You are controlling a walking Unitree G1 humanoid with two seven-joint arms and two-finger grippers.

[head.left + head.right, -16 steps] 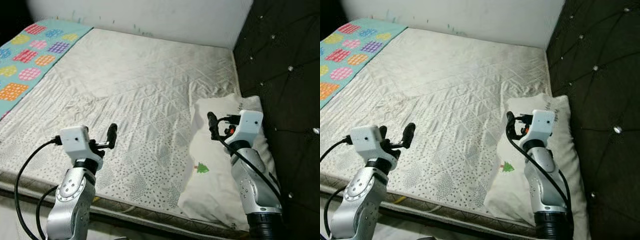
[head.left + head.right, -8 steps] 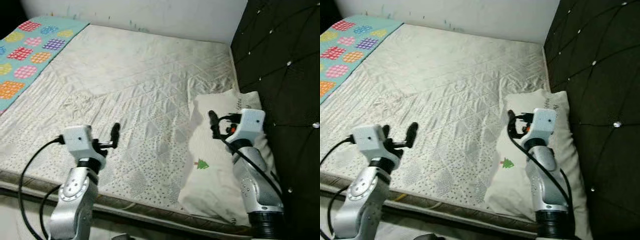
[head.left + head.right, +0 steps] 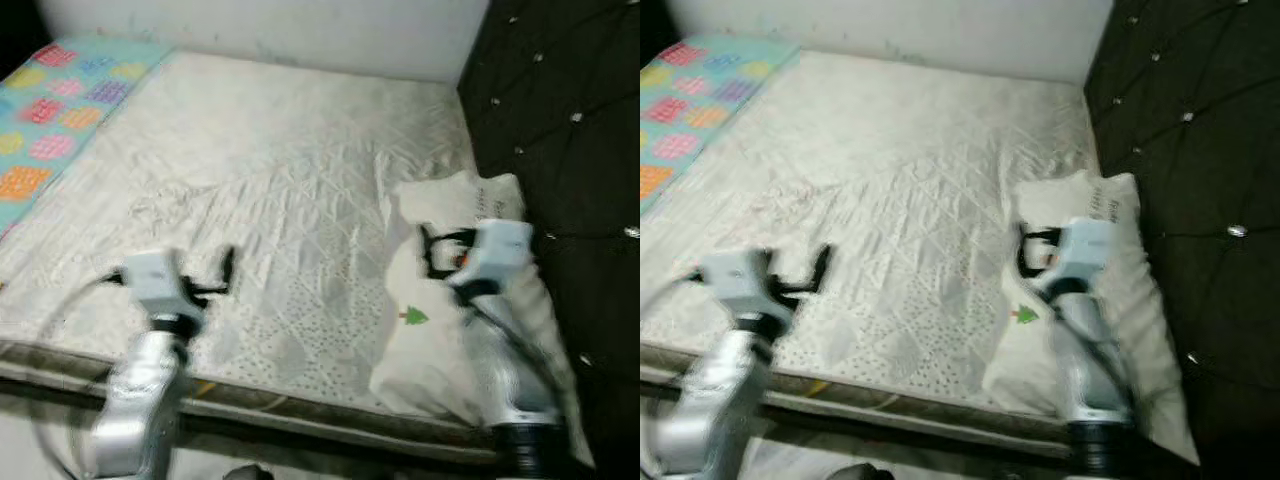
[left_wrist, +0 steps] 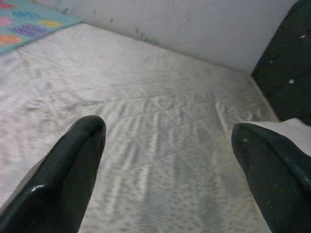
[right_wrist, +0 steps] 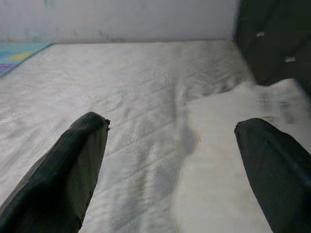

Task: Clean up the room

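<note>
Since a moment ago my head has shifted, so the whole bed sits a little differently in the frame and both eye views are smeared; the things themselves seem to lie where they did, and my arms keep the same raised pose.

From the left eye I see the pillow (image 3: 455, 320) lying at the right end of the mattress (image 3: 270, 190), touching the dark tufted headboard (image 3: 560, 110). Its long axis runs from the near edge of the bed toward the far wall, with the small green tree print facing up. A patterned blanket (image 3: 60, 120) lies along the far left edge. My left gripper (image 3: 222, 270) hovers over the near part of the mattress, and my right gripper (image 3: 428, 252) hangs over the pillow.

Through the left wrist, my fingers (image 4: 68, 165) are spread wide on nothing, quilted fabric beyond them.

Through the right wrist, my fingers (image 5: 73, 160) are likewise apart and empty, the pillow (image 5: 228, 165) just beneath.

With this much blur, I judge a reach now could land off target and bunch the cover, or nudge the pillow off the near edge
</note>
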